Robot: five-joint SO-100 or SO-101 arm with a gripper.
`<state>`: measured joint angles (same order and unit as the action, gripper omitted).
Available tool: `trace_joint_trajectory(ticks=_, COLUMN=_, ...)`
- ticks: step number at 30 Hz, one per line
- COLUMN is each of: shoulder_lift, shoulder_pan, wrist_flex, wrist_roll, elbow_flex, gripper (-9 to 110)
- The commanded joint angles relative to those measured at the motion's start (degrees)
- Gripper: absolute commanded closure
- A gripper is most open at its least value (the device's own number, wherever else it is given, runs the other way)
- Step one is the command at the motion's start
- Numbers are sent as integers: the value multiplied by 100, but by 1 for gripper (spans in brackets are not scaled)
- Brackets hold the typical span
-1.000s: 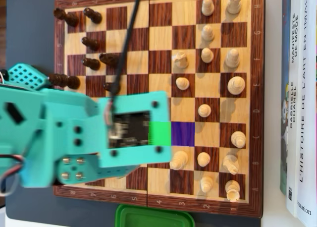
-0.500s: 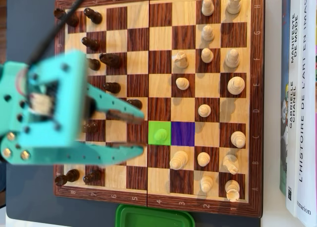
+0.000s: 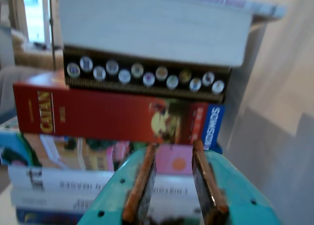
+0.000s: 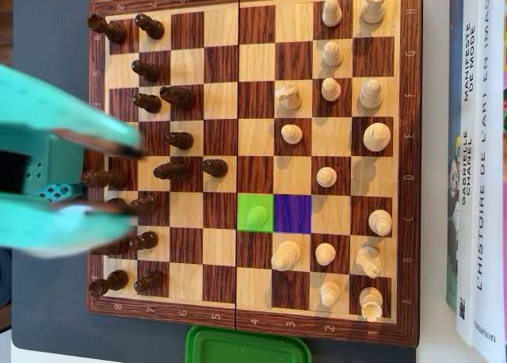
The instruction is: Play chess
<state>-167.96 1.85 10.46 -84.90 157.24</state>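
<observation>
In the overhead view the wooden chessboard [image 4: 253,319] has dark pieces [image 4: 179,140] on its left half and light pieces [image 4: 326,176] on its right half. A light pawn [image 4: 256,215] stands alone on a green-tinted square, and the purple-tinted square [image 4: 292,213] to its right is empty. My teal gripper [image 4: 133,181] hangs blurred over the board's left edge, above the dark pieces. It is open and holds nothing. In the wrist view the gripper [image 3: 175,149] points level at a stack of books, with only background between its brown pads [image 3: 208,185].
Stacked books [image 4: 479,165] line the right side of the board in the overhead view. A green lid [image 4: 247,347] lies below the board's bottom edge. The wrist view faces a red Catan box [image 3: 98,117] under a thick white book [image 3: 152,28].
The open gripper has pulled back to the left, from over the green square to the board's left edge. The light pawn stays on the green square.
</observation>
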Motion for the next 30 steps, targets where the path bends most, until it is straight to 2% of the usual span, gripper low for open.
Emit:
trace_joint_trajectory(ticks=1, shoulder_lift=-510, shoulder_pan=26, wrist_flex=703, wrist_roll=-44, elbow_flex=360, gripper=89)
trace_joint_trajectory(ticks=11, shoulder_lift=-2206, shoulder_pan=18, wrist_flex=3401, wrist_roll=-35, elbow_flex=2364, gripper=89)
trace_joint_trajectory(ticks=16, shoulder_lift=-2399, shoulder_pan=0, wrist_flex=4271, wrist_roll=-35, elbow_flex=2373, gripper=89)
trace_joint_trajectory(ticks=30, shoulder_lift=-2391, shoulder_pan=-18, wrist_flex=7928, wrist_roll=-35, elbow_flex=2373, gripper=89)
